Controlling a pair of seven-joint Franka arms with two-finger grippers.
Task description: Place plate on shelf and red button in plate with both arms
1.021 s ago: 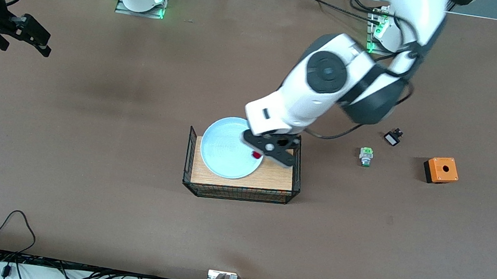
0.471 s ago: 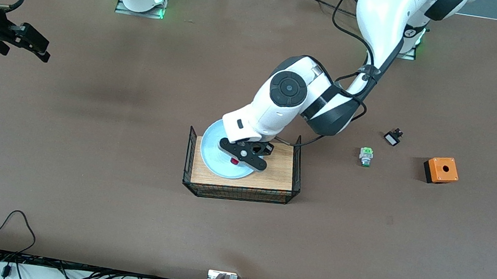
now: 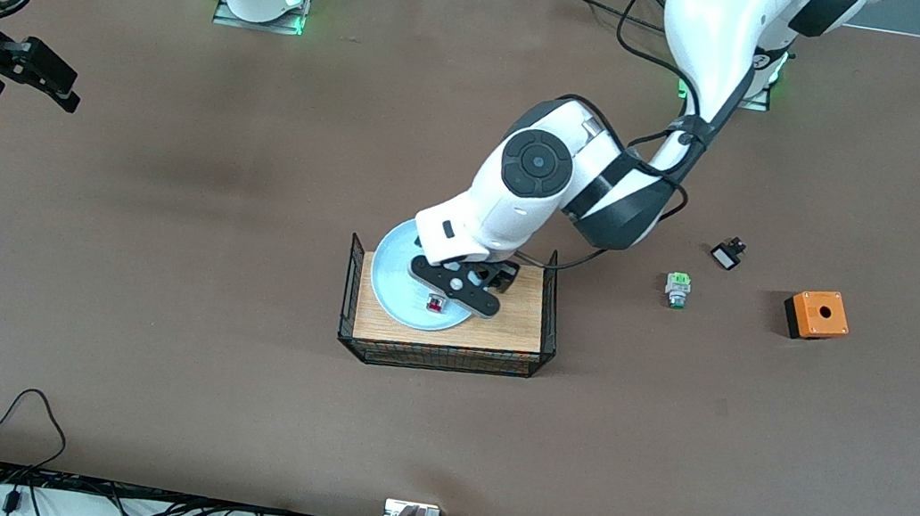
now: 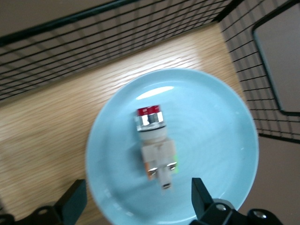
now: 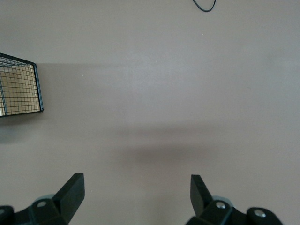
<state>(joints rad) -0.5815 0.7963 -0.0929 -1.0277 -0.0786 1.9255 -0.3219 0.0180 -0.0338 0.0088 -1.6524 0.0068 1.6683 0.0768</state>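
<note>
The pale blue plate (image 3: 396, 274) lies in a wire basket (image 3: 445, 360) with a wooden floor at the table's middle. The red button (image 3: 437, 302) lies on its side on the plate. In the left wrist view the red button (image 4: 154, 140) rests on the plate (image 4: 211, 140), free of the fingers. My left gripper (image 3: 454, 289) hovers well above the plate, open, its fingers wide on either side of the button's white end (image 4: 136, 201). My right gripper (image 3: 44, 75) is open and empty over bare table at the right arm's end; it also shows in the right wrist view (image 5: 136, 197).
A green-capped switch (image 3: 677, 289), a small black part (image 3: 728, 254) and an orange box with a hole (image 3: 817, 314) lie toward the left arm's end. The basket's black mesh walls (image 4: 93, 42) stand around the plate. A basket corner (image 5: 18, 84) shows in the right wrist view.
My left gripper carried the red button in over the plate's middle, came down and let go; the button now lies on the plate. My right gripper drifted a little outward.
</note>
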